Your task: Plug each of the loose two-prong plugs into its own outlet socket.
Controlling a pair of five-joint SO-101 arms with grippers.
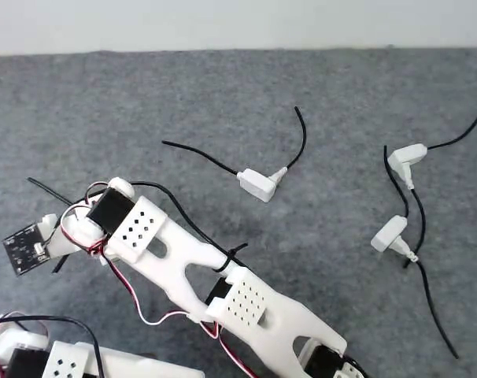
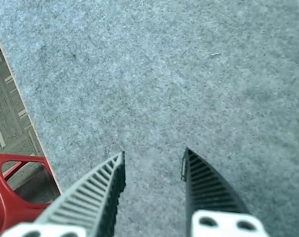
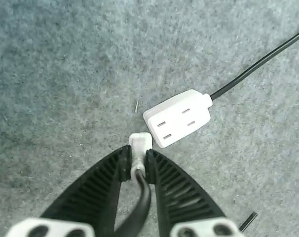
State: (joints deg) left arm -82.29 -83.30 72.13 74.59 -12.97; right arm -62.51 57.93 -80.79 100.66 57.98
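Your right gripper [image 3: 138, 154] pinches the white plug [image 3: 139, 140], whose long axis runs in line with the fingers [image 3: 102, 185], its front end pointing away from the wrist and its cord [image 3: 141, 197] trailing back between them. Just beyond its tip lies the socket [image 3: 176, 118], slotted face up, set slantwise to the plug. Your left gripper [image 2: 152, 157] hangs spread over grey felt [image 2: 164, 74] by the table edge [image 2: 22, 101].
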